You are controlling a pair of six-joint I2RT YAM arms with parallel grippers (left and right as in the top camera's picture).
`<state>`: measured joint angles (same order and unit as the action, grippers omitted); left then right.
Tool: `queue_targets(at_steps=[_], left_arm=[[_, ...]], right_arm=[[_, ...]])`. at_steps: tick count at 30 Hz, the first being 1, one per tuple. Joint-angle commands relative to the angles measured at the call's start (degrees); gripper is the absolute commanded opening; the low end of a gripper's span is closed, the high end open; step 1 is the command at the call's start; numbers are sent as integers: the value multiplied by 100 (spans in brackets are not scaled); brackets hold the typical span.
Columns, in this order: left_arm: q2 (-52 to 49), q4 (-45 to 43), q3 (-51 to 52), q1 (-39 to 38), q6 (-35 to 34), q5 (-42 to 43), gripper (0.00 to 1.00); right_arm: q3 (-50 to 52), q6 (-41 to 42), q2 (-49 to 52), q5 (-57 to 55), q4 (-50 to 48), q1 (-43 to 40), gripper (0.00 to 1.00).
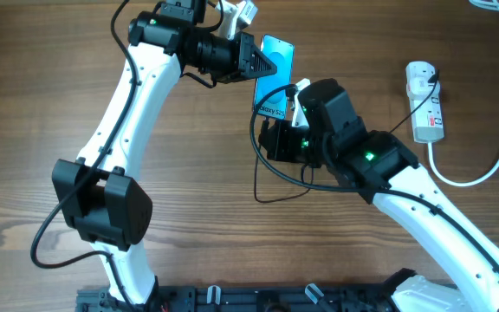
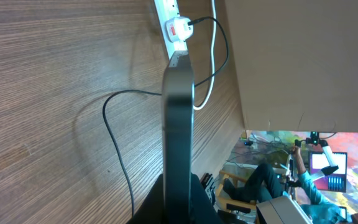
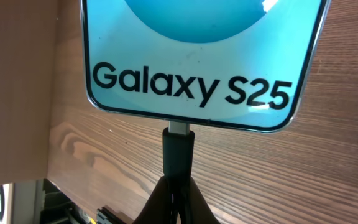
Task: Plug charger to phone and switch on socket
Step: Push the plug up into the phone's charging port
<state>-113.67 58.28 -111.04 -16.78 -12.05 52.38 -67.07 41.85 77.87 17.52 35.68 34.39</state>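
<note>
The phone (image 1: 276, 62) has a cyan screen and is held up off the table. My left gripper (image 1: 255, 62) is shut on its left side. In the left wrist view the phone (image 2: 178, 118) shows edge-on between the fingers (image 2: 178, 205). My right gripper (image 1: 279, 123) is shut on the charger's black connector (image 3: 178, 152). The connector's metal tip meets the port in the phone's bottom edge (image 3: 191, 93), and a sliver of metal still shows. The thin black cable (image 1: 271, 195) loops over the table to a plug (image 2: 179, 28) seated in the white socket strip (image 1: 427, 104).
The strip's thick white cord (image 1: 483, 173) curves along the right side of the wooden table (image 1: 215, 243). A black rail (image 1: 258, 299) runs along the front edge. A cardboard wall (image 2: 303, 62) stands beyond the table.
</note>
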Motion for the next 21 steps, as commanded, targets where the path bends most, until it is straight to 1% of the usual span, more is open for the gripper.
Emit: queue_targets(at_steps=[1,21], left_arm=[[225,2,-39,-17,181,223,4],[225,26,-39,-26,52,269,4]], right_arm=[[-87,33,-39,-120,-50,2,4],[-87,63,-39,-227,-63,2,4]])
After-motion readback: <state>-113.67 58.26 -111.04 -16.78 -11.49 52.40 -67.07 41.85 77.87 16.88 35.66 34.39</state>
